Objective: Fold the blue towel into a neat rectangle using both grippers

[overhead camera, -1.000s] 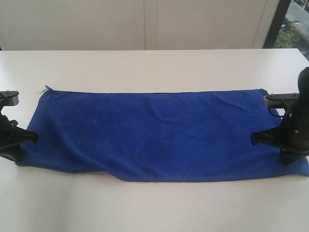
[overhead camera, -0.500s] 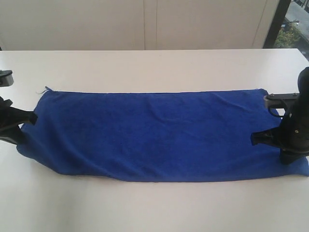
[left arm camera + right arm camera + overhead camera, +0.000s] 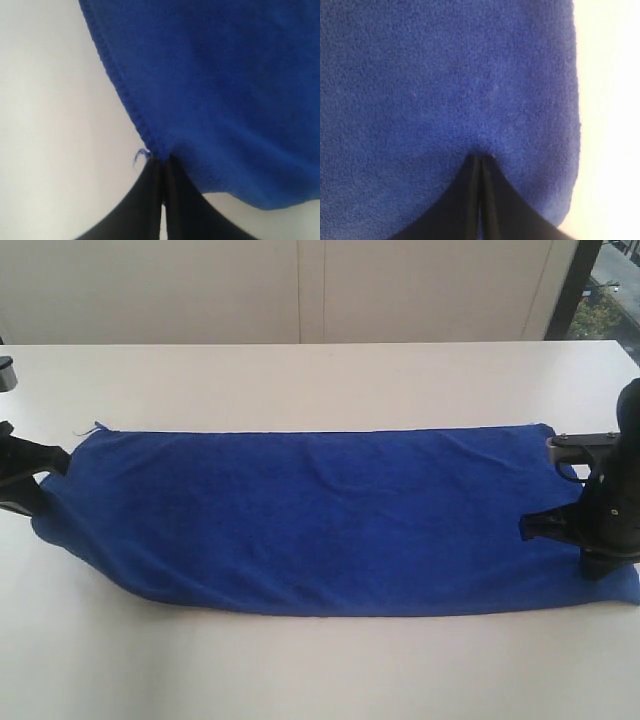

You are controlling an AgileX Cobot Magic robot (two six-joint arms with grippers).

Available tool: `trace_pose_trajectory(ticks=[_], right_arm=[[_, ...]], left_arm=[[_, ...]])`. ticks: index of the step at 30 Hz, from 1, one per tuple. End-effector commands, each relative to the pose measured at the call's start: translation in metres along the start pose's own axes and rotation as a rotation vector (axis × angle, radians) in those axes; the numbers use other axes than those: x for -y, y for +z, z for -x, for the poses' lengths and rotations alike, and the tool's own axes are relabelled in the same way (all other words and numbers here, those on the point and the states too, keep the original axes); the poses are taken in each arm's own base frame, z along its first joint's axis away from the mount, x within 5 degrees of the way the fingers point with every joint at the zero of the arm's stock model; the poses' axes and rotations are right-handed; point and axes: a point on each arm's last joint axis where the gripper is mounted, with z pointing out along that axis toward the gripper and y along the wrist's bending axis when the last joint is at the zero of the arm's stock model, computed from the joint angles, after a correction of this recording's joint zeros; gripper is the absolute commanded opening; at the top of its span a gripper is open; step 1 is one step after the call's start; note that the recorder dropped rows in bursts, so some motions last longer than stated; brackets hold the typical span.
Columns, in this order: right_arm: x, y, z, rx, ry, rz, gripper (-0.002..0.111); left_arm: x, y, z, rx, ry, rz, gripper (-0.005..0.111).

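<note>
Spread lengthwise across the white desk [image 3: 320, 370]: a deep royal-blue, long rectangular microfibre towel [image 3: 320, 520], held at both short ends, probably to carry one end over toward the other for a fold. On the left, pinched at the hem by the slim black left tool [image 3: 162, 161], jaws closed tight on the cloth, that end seemingly raised a little off the desk with its near corner sagging. On the right, caught in a small pucker by the black right tool [image 3: 479, 159], likewise clamped shut. Plain, soft, mostly smooth; faint creases, near long edge bowed.
</note>
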Motion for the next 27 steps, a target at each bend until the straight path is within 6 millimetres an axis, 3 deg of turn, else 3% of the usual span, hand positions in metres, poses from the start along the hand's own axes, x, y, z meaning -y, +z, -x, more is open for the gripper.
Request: trace_pose_trajectory(ticks=[1,12,20,22,27], right_arm=[[0.002,0.006,-0.001,-0.003,-0.018,-0.014,0.0],[0.001,0.006,-0.001,-0.001,-0.018,-0.013,0.0],[0.001,0.006,0.0,0.001,-0.018,-0.013,0.0],[0.001,0.006,0.0,0.001,-0.018,-0.013,0.0],[0.001,0.006,0.0,0.001,-0.018,-0.013,0.0]], left_arm=[[-0.003,0.002,-0.001,-0.032,0.005,0.016,0.0],[-0.008,0.041,0.003,-0.07,-0.104,-0.023,0.001],[-0.01,0.051,0.006,-0.06,-0.088,-0.032,0.05],[-0.01,0.051,0.006,-0.055,-0.077,-0.031,0.055],[-0.01,0.051,0.004,-0.077,0.011,-0.03,0.056]])
